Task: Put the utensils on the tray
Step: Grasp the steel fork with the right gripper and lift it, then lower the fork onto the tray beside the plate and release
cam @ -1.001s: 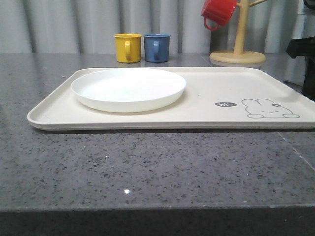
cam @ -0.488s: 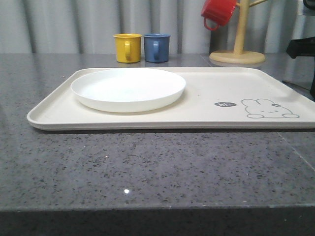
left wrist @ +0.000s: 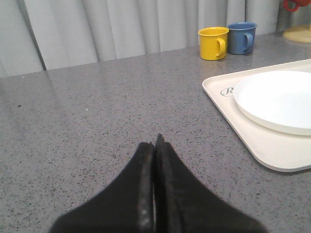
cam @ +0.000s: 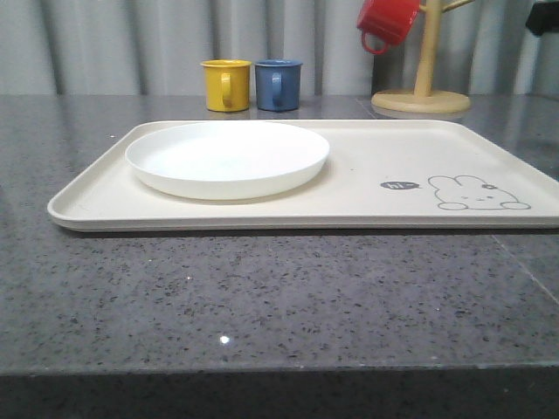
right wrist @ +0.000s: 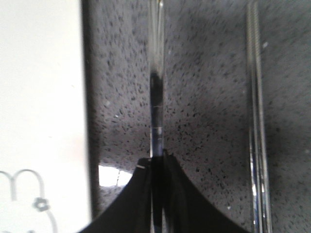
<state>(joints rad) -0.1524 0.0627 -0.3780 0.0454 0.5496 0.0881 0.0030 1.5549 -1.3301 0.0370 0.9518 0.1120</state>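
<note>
The cream tray with the rabbit drawing lies across the table, and the round white plate rests on its left half. My right gripper is shut on a slim silver utensil; which kind it is I cannot tell. It hangs over grey table just beside the tray's edge. Another slim pair of metal sticks lies on the table beyond it. My left gripper is shut on nothing, over bare table to the left of the tray and plate.
A yellow mug and a blue mug stand behind the tray. A red mug hangs on a wooden mug stand at the back right. A dark part of my right arm shows in the top right corner.
In the front view my right arm's dark bulk has risen from the right edge beside the tray up to the top right corner. Tray, plate and mugs have not moved.
</note>
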